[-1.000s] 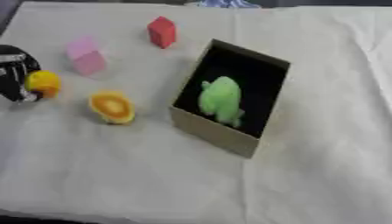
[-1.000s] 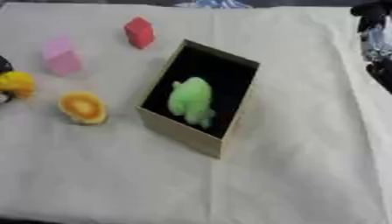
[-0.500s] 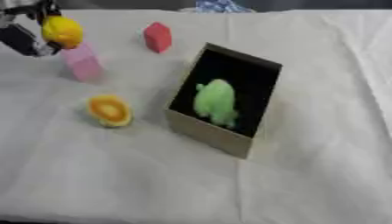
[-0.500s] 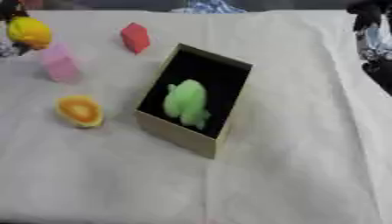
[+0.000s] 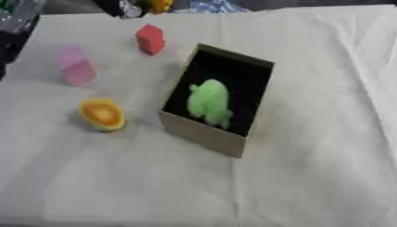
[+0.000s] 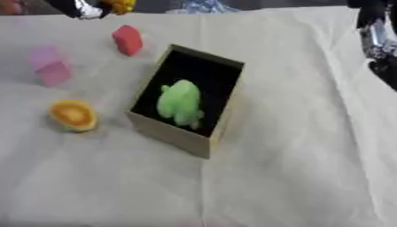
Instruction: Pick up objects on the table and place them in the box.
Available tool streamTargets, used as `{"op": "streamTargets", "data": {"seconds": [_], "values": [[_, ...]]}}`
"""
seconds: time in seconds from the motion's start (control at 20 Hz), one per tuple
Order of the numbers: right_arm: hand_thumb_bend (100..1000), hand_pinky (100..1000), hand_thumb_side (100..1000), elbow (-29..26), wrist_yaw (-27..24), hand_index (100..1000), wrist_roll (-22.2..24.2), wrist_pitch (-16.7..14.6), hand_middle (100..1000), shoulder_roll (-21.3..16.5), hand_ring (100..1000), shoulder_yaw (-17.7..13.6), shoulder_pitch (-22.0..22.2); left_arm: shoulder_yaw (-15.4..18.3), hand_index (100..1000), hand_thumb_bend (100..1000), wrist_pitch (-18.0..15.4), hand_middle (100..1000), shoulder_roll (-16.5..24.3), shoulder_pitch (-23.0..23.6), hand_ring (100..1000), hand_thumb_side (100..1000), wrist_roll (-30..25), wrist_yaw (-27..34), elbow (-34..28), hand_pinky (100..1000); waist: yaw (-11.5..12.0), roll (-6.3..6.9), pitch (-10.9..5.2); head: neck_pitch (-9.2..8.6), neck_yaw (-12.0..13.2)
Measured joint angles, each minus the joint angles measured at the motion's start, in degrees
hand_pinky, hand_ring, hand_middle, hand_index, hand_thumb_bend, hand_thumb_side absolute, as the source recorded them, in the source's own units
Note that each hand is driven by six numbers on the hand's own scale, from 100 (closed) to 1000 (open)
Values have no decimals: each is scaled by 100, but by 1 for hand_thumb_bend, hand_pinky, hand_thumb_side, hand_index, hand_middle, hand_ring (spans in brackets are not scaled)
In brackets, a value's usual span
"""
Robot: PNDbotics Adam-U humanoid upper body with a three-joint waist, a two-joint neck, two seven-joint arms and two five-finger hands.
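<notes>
Left hand (image 6: 81,8) up at the far left edge of the bench (image 5: 310,177), fingers (image 5: 124,9) curled round a small yellow object (image 5: 159,5), held clear of the white cloth (image 6: 294,168). Only the tip of the hand in view, cut by the top of the picture; yellow object just to the right of the fingers, partly hidden.

Just nearer than those fingers and slightly to their right, a red block (image 5: 150,39) standing on the cloth, apart from the hand. Nearer again and to the fingers' left, a pink block (image 5: 75,66), upright. Well nearer than the fingers, an orange object (image 5: 102,115), rounded, with a lighter orange centre, lying on the cloth beside the box.

Open cardboard box (image 5: 203,131) well apart from the fingers, nearer and to their right, set askew on the cloth, dark inside. In it a green soft-looking object (image 5: 209,102), resting on the bottom towards the near wall.

Right hand (image 6: 380,40) at the right edge in the right eye view, black and silver, well apart from the box; cannot tell how it is set.
</notes>
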Motion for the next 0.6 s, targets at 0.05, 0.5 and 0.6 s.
{"op": "streamTargets", "data": {"seconds": [0.05,0.5,0.6], "values": [[100,1000,523,0,-6,837,2,1,766,16,762,0,-17,-12,682,237,-12,559,-134,-63,627,206,-15,3,123,699,-27,5,3,-1,0],[100,1000,523,0,-93,837,-11,-11,765,53,761,-2,-199,128,688,246,-127,560,-1312,-168,629,237,26,-385,1319,701,-292,58,127,1,-5],[100,1000,523,0,-102,836,-25,-23,764,66,761,-3,-222,155,686,246,-244,559,-1509,-214,627,236,68,-488,1562,700,-314,59,143,3,-20]]}}
